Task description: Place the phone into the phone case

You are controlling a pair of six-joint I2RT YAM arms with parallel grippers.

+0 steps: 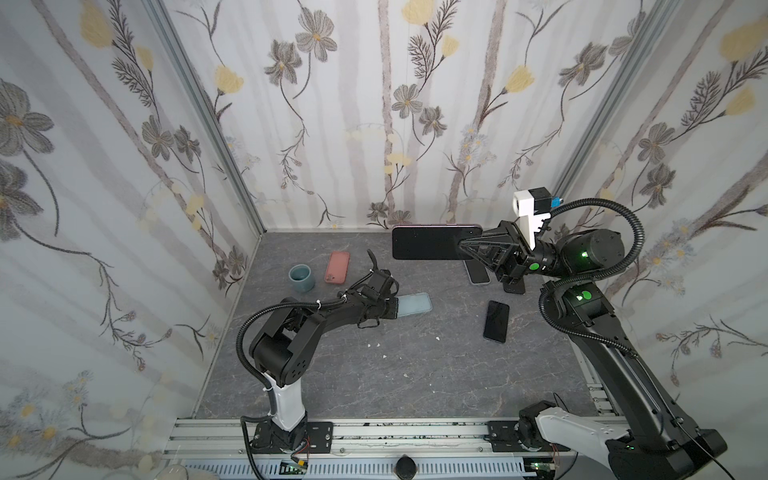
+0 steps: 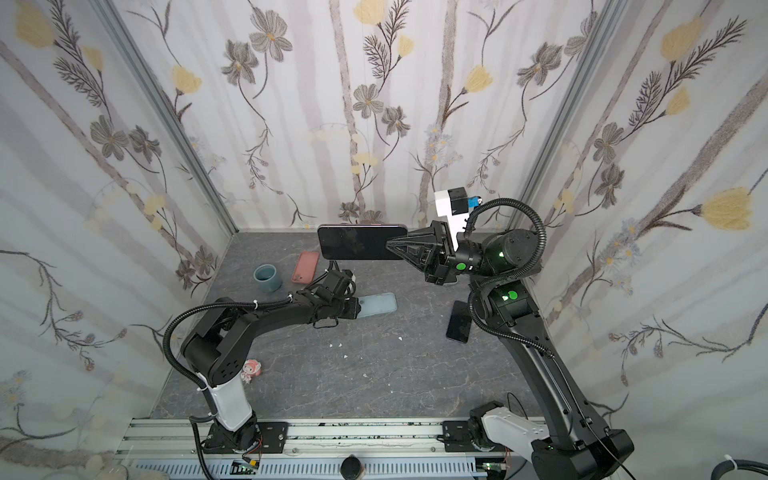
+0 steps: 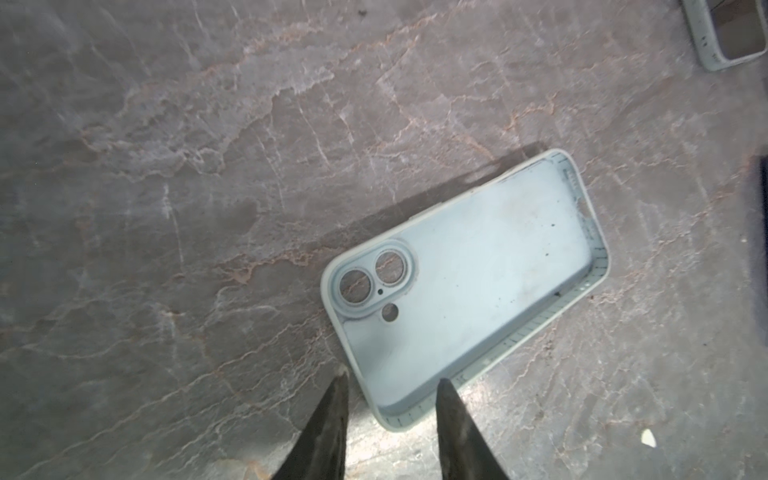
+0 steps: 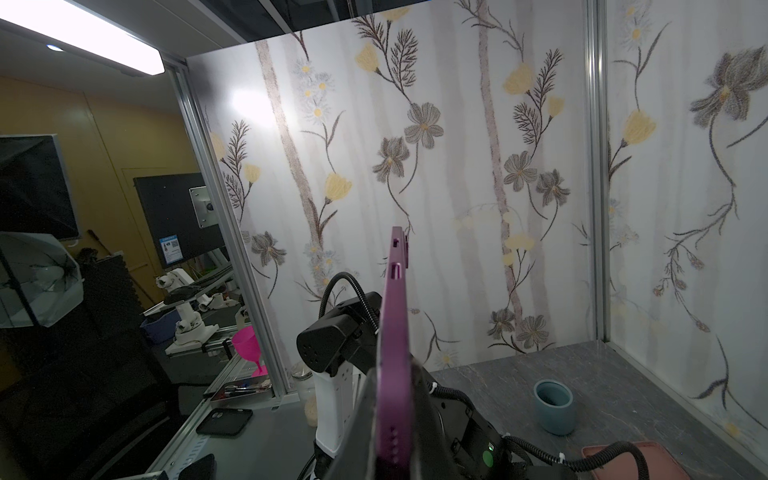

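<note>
Markings: the blue label [image 4: 171,249] on a monitor [image 4: 166,199] outside the cell is too small to read; phone [image 1: 428,248], dark screen and purple frame, held on edge above the back of the table [image 1: 415,374], right gripper [image 1: 462,245] clamped on its end; phone case [image 3: 478,270], pale blue, lies open side up mid-table; left gripper [image 3: 392,379] has its fingers apart at the camera-hole end of the case.
</note>
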